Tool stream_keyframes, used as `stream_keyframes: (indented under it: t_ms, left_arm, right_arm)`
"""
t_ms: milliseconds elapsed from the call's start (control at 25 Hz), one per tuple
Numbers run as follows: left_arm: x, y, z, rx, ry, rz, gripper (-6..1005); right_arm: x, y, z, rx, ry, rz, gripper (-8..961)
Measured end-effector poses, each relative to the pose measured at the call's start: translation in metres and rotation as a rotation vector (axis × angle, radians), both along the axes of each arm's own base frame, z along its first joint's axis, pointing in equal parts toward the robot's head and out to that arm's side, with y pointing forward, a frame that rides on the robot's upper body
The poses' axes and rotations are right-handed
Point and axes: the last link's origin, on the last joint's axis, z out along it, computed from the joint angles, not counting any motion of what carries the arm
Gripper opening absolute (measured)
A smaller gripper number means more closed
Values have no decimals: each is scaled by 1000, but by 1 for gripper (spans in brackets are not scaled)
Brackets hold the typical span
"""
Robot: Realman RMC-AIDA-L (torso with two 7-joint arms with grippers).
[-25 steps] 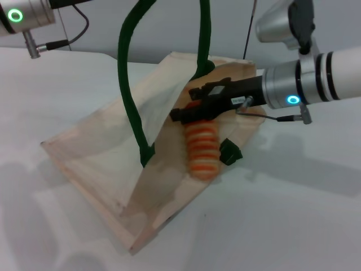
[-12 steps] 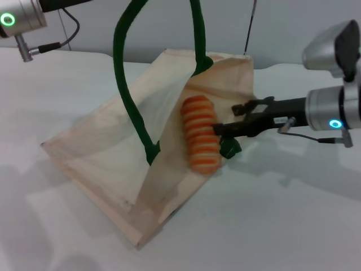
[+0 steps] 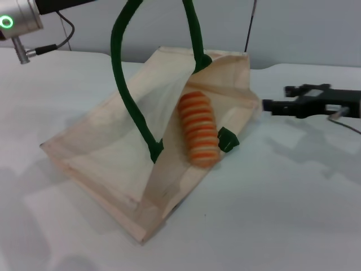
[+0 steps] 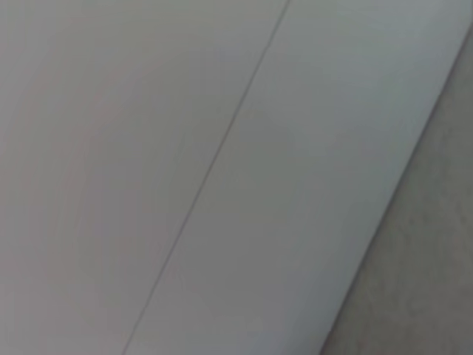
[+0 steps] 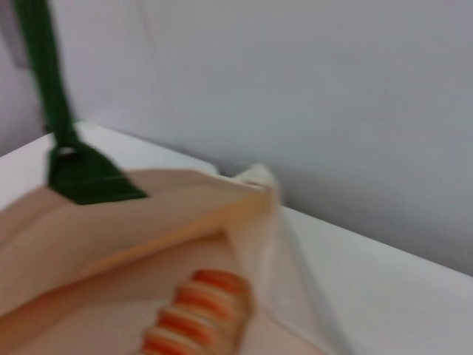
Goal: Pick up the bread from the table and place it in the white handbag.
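- bread point(image 3: 198, 134) lies on the inner panel of the white handbag point(image 3: 107, 152), at the mouth, on the bench point(image 3: 282, 214).
- right gripper point(image 3: 274, 105) at 3 o'clock of the bag, clear of it, fingers empty; spread.
- left gripper out of view; green handle point(image 3: 121, 84) held up at 12 o'clock.
- bread looks light, soft, ridged: pinch gently across mid-length, not the ends.
- bag fabric is limp, would sag.
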Motion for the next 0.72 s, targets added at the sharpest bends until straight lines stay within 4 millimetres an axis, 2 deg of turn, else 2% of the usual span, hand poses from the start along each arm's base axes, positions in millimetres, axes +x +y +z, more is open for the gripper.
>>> stream_keyframes:
  t_ms: [160,400,600,720]
  left_arm:
    - [-4,2,-1,12,5,25,58]
    - [-6,2,-1,25,-1,37,190]
    - [-6,4,1,50,-22,45,447]
    - [-12,1,6,129,-61,37,592]
  right_arm:
    - [14,1,16,45,7,-37,862]
    - [19,6,32,126,65,-78,863]
    - [18,6,29,129,58,-65,863]
    - [16,7,28,151,71,-50,864]
